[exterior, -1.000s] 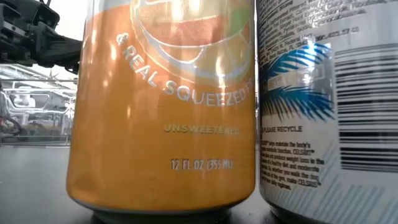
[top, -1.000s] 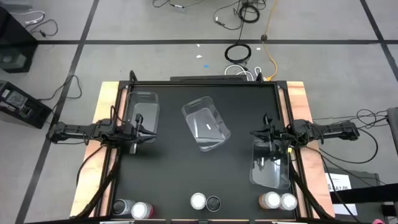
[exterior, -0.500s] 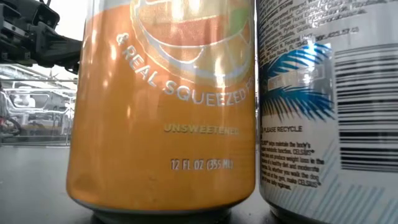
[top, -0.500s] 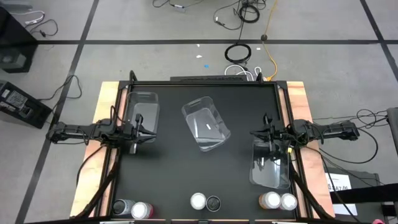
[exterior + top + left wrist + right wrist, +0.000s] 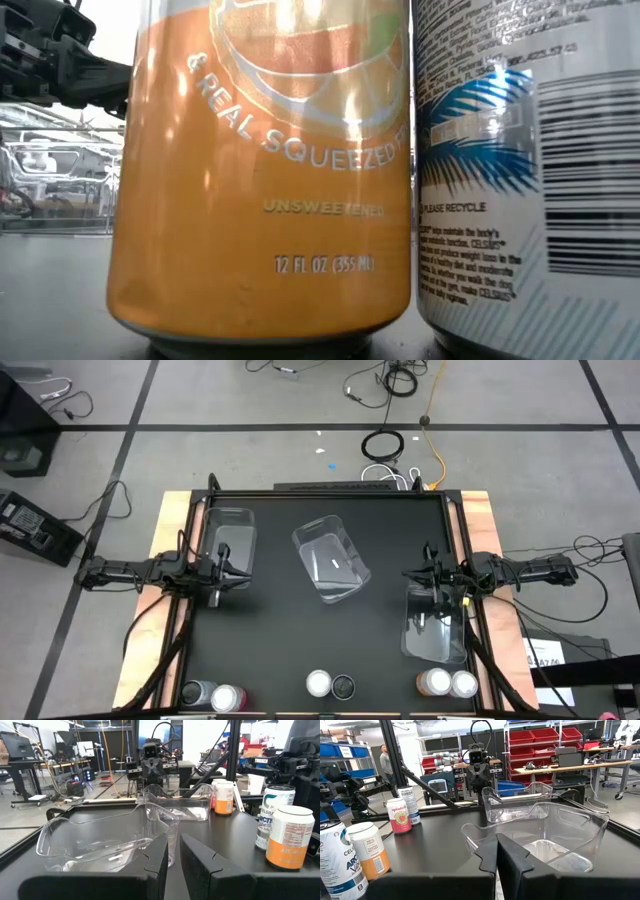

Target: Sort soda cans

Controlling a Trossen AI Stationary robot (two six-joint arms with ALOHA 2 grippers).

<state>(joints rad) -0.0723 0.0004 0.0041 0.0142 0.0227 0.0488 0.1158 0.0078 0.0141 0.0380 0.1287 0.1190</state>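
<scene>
Left pincer slightly open, right [image 5: 408, 575] closed, both empty; orange can [image 5: 265, 170] reads "REAL SQUEEZED, UNSWEETENED, 12 FL OZ".

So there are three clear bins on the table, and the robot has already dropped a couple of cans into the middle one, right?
Not quite. There are three clear bins, but the middle bin is empty. The high view shows all six cans standing in pairs along the table's near edge, none sorted yet.

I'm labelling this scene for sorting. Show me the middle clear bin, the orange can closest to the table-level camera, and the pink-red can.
Middle clear bin [image 5: 331, 565]: high view, on its transparent floor.
Orange can [image 5: 265, 180]: low view, on its printed side wall.
Pink-red can [image 5: 399, 815]: right wrist view, on its label.
</scene>
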